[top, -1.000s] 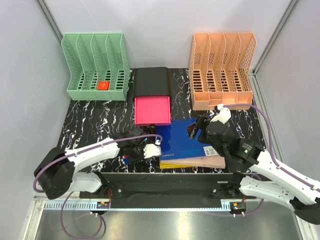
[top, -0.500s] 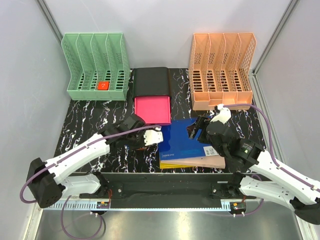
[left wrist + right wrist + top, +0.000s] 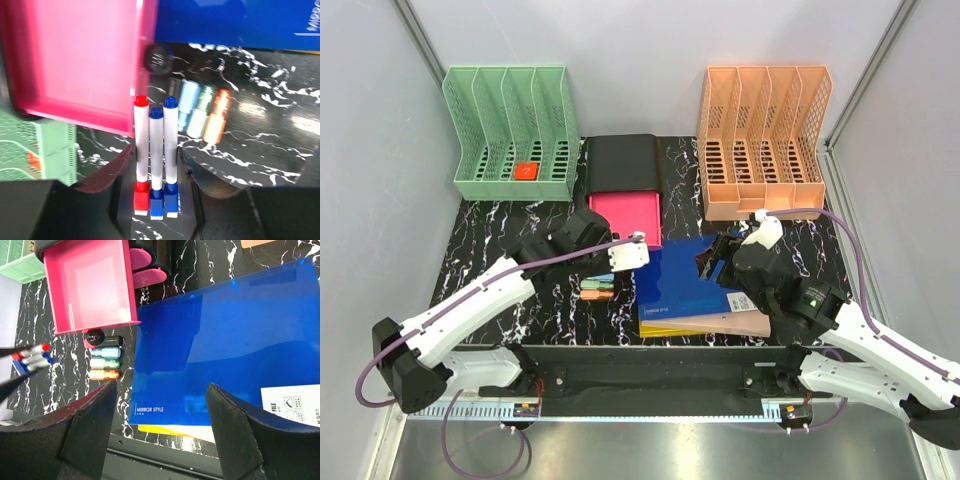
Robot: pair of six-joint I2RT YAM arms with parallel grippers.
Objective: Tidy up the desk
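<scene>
Black marbled counter (image 3: 490, 235) spreads before both arms. Left fingers (image 3: 121, 169) clamp three markers (image 3: 155, 155) at the pink tray's (image 3: 625, 220) near rim; best clear it before releasing. Right fingers (image 3: 85, 440) gape empty over the folder (image 3: 225, 340).

- Pink tray (image 3: 75, 60), blurred, runs off the left wrist view's top edge.
- Three highlighters (image 3: 202, 115) on the counter (image 3: 260, 145) blur beyond the markers (image 3: 156, 145).
- Blue folder (image 3: 680, 275) covers all but the edges of two folders beneath (image 3: 720, 322).
- Red item (image 3: 526, 171) in the green rack (image 3: 510, 110): too small to name.
</scene>
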